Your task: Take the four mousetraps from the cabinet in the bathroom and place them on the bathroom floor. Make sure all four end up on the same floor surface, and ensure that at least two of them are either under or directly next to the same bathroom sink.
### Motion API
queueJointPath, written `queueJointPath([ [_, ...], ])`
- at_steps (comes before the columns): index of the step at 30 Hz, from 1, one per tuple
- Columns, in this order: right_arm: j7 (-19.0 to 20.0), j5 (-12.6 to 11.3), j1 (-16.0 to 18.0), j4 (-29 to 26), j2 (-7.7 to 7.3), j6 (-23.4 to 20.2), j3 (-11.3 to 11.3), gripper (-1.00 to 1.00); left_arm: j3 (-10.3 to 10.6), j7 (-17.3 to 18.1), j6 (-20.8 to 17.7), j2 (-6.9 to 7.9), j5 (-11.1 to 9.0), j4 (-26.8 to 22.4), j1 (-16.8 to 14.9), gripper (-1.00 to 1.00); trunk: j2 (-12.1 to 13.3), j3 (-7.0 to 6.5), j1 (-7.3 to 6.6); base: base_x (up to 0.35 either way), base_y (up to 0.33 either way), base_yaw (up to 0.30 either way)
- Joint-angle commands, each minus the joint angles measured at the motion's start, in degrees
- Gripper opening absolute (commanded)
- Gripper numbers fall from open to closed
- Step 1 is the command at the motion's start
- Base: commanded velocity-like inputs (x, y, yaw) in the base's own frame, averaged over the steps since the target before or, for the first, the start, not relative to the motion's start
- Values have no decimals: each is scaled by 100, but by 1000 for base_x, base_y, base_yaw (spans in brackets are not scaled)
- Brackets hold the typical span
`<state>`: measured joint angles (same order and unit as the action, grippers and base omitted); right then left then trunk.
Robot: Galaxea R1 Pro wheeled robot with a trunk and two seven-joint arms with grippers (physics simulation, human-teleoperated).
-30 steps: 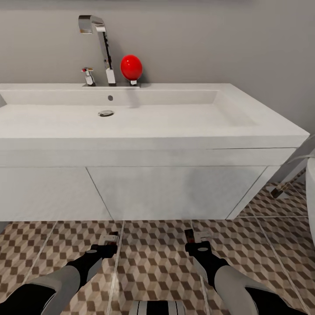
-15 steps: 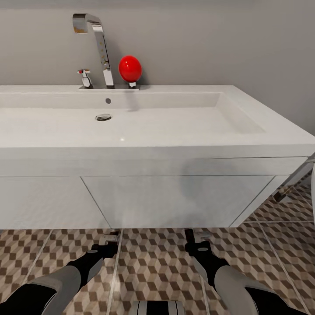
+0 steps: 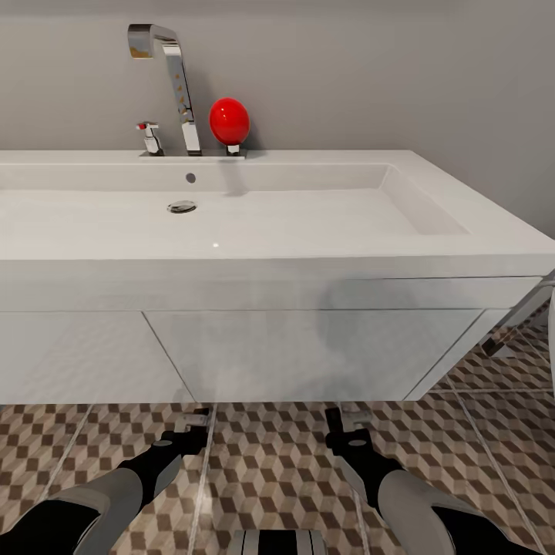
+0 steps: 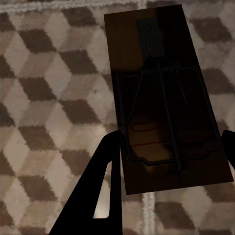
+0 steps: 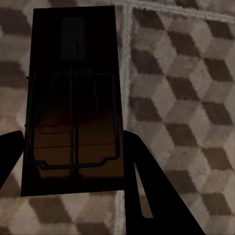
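Cube-patterned brown and beige bathroom floor tiles [image 3: 270,478] lie below each claw, left claw [image 4: 169,147] and right claw [image 5: 73,147], each pinching a light, stiff, flat tan wooden mousetrap (left [image 4: 166,93], right [image 5: 73,93]) by its board edges, likely clear of the wire

No readable text, labels, brands, numbers or signs are showing anywhere in these views.
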<state>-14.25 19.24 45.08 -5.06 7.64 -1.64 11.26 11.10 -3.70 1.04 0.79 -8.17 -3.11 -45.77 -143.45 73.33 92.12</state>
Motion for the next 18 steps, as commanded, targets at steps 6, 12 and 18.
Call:
queueJointPath([
  [6,-26,49,1,11,2,-12,43,-100,51,-17,10,0,-47,3,-2,-100,-1,4,-1,0,0,0],
  [12,-26,51,1,13,2,-12,43,-100,51,-17,10,1,-45,3,-2,-100,-1,4,-1,0,0,0],
  [18,-25,49,1,13,1,57,43,-100,51,-17,10,0,-45,-4,-2,-100,-1,4,-1,0,0,0],
])
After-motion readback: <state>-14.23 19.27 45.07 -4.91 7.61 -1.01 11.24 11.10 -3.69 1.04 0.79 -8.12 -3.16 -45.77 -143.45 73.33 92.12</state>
